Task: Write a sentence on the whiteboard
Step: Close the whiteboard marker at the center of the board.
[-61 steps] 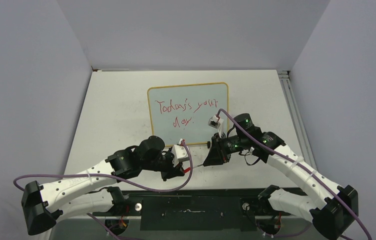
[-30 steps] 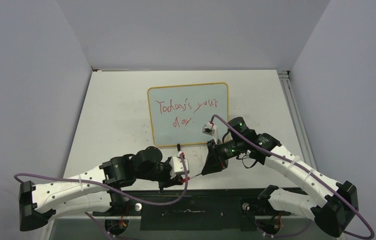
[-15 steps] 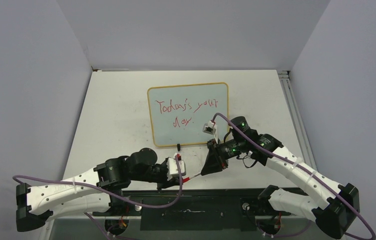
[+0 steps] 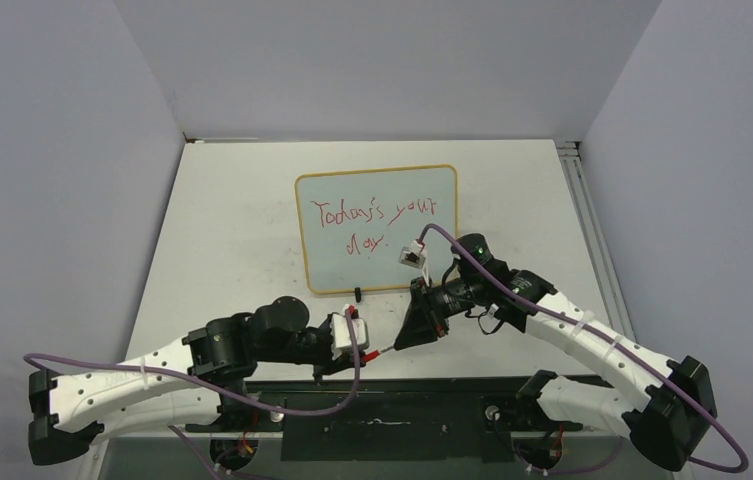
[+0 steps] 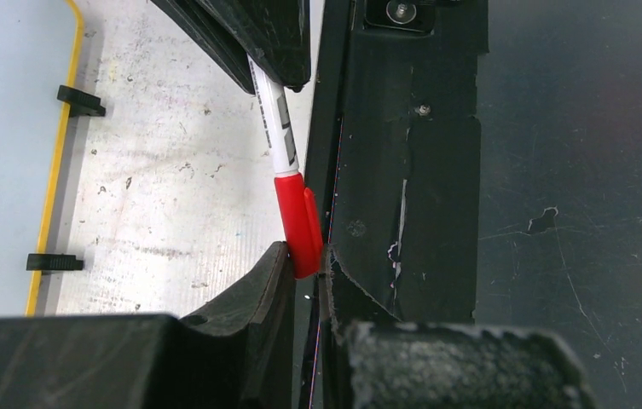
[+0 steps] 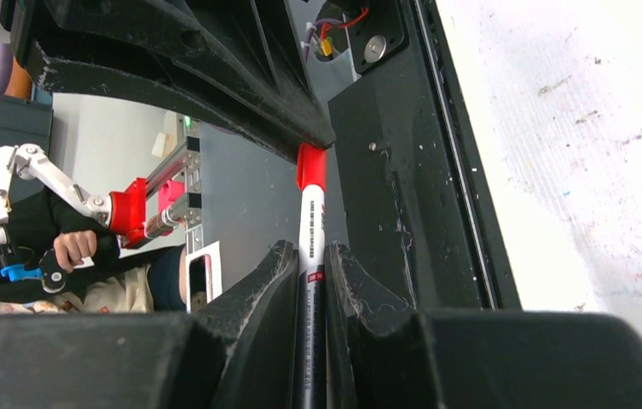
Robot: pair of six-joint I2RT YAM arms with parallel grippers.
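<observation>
Standing at the near edge of the tabletop (image 4: 232,230), I see the left tool (image 4: 360,350) pinching the red cap (image 5: 298,221), and just beside it toward 2 o'clock the right tool (image 4: 407,335) pressed onto the barrel of the marker (image 6: 311,230). The pen's long axis runs straight between them, so seating or parting the cap looks like a push or pull along that line. The whiteboard (image 4: 392,190) lies at 12 o'clock from both, nearer the right arm, the red sentence (image 4: 372,213) written across it.

Yellow-framed whiteboard (image 4: 352,272) lying flat on table (image 4: 222,220), red handwritten sentence (image 4: 374,213) in two lines across it
</observation>
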